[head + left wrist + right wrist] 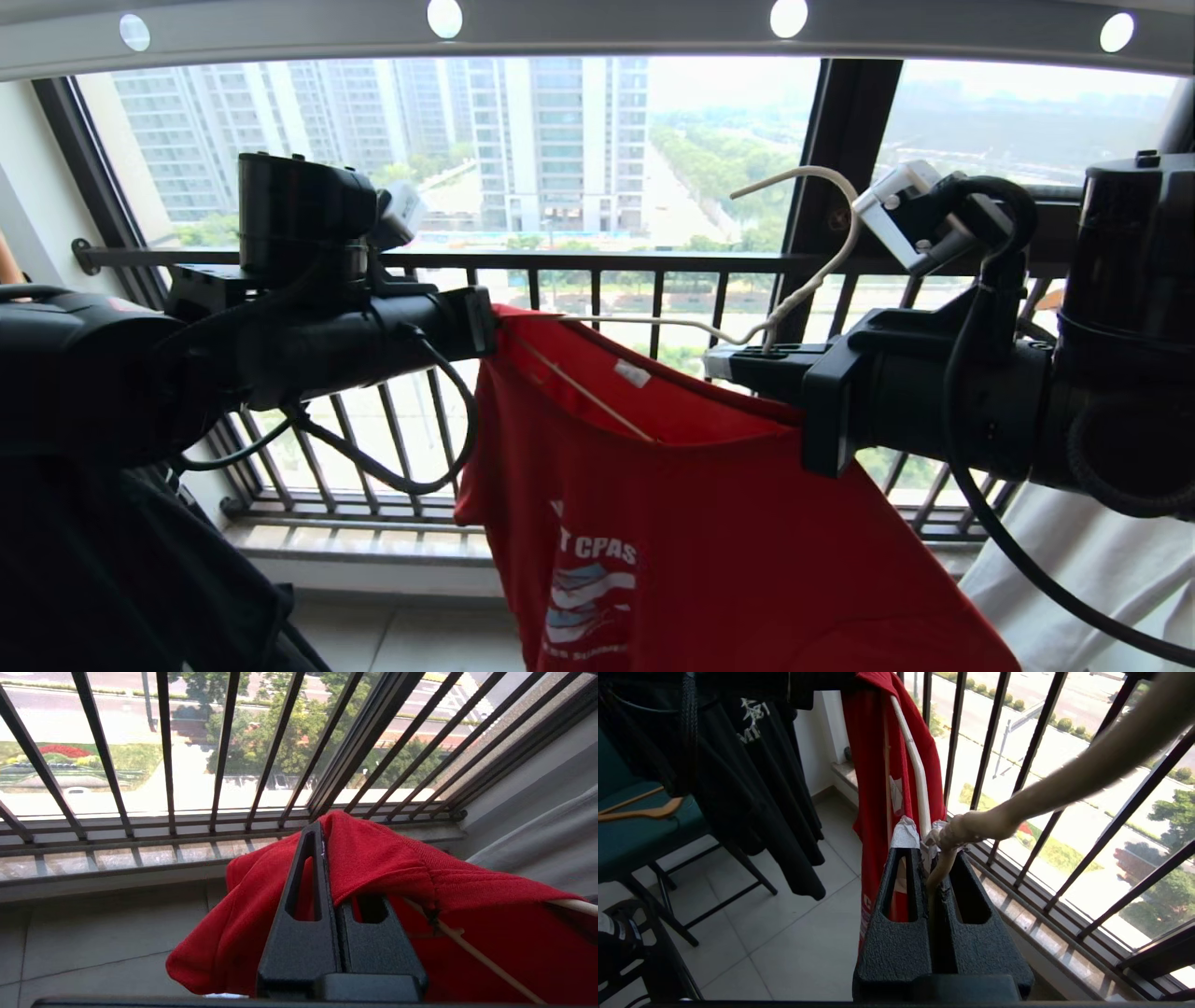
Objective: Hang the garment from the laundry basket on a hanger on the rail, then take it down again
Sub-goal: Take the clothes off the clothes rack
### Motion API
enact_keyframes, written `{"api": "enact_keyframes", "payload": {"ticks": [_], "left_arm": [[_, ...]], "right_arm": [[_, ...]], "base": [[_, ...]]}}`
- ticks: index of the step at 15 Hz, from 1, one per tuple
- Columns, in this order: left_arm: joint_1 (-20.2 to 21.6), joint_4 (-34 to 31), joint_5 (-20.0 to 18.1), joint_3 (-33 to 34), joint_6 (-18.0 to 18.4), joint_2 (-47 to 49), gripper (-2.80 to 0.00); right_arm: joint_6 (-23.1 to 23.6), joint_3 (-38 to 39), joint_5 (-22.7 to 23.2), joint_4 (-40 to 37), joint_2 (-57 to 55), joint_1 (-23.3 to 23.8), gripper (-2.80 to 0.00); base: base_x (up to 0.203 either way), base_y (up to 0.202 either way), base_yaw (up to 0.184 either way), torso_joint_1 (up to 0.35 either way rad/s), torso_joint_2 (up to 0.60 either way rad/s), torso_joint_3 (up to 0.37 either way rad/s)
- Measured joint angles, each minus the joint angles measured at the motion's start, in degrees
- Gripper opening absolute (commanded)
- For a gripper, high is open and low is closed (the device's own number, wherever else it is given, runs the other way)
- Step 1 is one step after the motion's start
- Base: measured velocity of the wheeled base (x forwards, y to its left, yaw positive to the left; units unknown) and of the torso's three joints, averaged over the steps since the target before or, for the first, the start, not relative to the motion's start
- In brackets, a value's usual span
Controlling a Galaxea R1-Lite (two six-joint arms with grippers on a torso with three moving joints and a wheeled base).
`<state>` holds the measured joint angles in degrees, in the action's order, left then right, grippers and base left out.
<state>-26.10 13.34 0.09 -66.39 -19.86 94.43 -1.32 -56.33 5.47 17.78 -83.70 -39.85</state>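
The red garment (672, 485) hangs on the thin white hanger (840, 224), held up in front of the window below the grey holed rail (597, 33). The hanger's hook is off the rail. My left gripper (485, 322) is shut on the garment's shoulder edge; in the left wrist view the left gripper (322, 830) pinches red cloth (383, 858) beside the hanger's arm (476, 956). My right gripper (738, 359) is shut on the hanger's neck (943, 868), under the hook (1064, 779). A dark curved rim with white below (621, 938) looks like the laundry basket on the floor.
The dark barred window railing (653, 280) stands close behind the garment. Black shirts (752, 765) hang on my left, over a green chair (640, 840) bearing a wooden hanger (640, 809). White cloth (1102, 560) hangs at the lower right.
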Motion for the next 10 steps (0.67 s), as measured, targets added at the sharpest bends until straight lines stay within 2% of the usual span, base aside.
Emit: {"api": "enact_keyframes", "payload": {"ticks": [3, 4, 6, 7, 10], "left_arm": [[4.5, 0.0, -13.5, 0.8, -2.9, -0.1, -2.80], [5.9, 0.4, -18.2, 1.1, -4.8, 0.0, -2.80], [7.7, 3.7, -25.1, 2.2, -8.2, 0.5, -2.80], [8.2, 6.6, -26.2, 3.1, -9.3, 1.0, -2.80], [9.0, 16.3, -26.4, 5.2, -15.5, 2.9, -2.80]], "right_arm": [[0.0, -0.1, 0.0, 0.0, 0.0, 0.0, -2.80], [0.0, -0.1, 0.0, 0.0, 0.0, 0.0, -2.80], [0.0, -0.1, 0.0, 0.0, 0.0, 0.0, -2.80], [0.0, 0.0, 0.0, 0.0, 0.0, 0.0, -2.80], [0.0, 0.1, 0.1, 0.0, 0.0, -0.1, -2.80]], "base": [[0.000, 0.000, 0.000, 0.000, 0.00, 0.000], [0.000, 0.000, 0.000, 0.000, 0.00, 0.000], [0.000, 0.000, 0.000, 0.000, 0.00, 0.000], [0.000, 0.000, 0.000, 0.000, 0.00, 0.000], [0.000, 0.000, 0.000, 0.000, 0.00, 0.000]]}}
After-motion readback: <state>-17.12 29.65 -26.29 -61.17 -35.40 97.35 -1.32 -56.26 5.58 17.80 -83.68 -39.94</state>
